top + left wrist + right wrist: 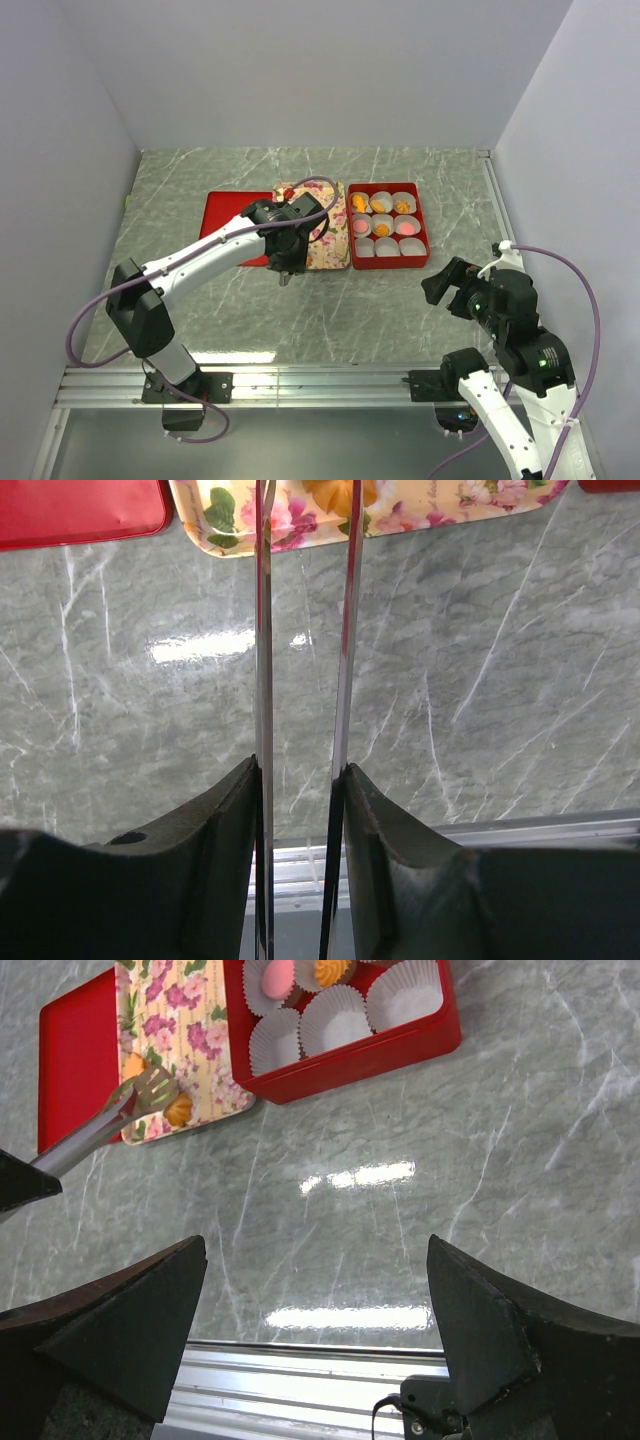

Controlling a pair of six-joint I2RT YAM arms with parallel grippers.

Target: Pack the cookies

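Nearest the bases, the right gripper (316, 1260) hangs released, jaws wide apart, well away from the work. The left gripper (300, 775) is clenched on the tongs (263, 630), whose two blades run forward with a narrow gap between them. Their forked tips sit at an orange cookie (180, 1110) on the floral tray (190, 1020). Whether they already pinch it or only straddle it cannot be told. The step calls for a gentle squeeze that holds without crushing, then a straight lift before swinging right. Farther off, the red box (370, 1050) holds cookies (382, 205) in its far paper cups (335, 1020). The near row is bare, so its closest cup looks the best target.
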